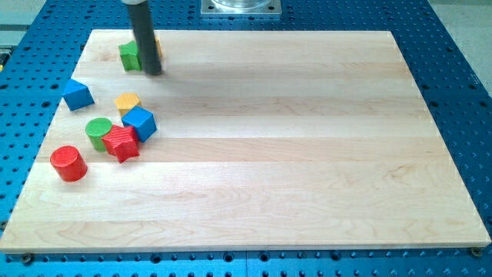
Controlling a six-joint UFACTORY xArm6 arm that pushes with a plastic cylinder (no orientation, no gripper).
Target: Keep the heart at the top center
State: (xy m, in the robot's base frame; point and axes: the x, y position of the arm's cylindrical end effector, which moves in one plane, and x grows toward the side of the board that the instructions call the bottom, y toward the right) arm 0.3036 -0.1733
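Note:
My tip [153,72] rests on the wooden board [277,154] near its top left corner. It touches the right side of a green block [129,56]. A yellow-orange block [158,46] shows just right of the rod, mostly hidden by it, so its shape cannot be made out. Lower left lie a blue block [78,94], a yellow block [127,101], a blue cube [140,123], a green cylinder [98,131], a red star-like block [121,143] and a red cylinder [68,162]. No block shows a clear heart shape.
The board lies on a blue perforated table [453,46]. A metal mounting plate [241,7] sits at the view's top centre, beyond the board's edge.

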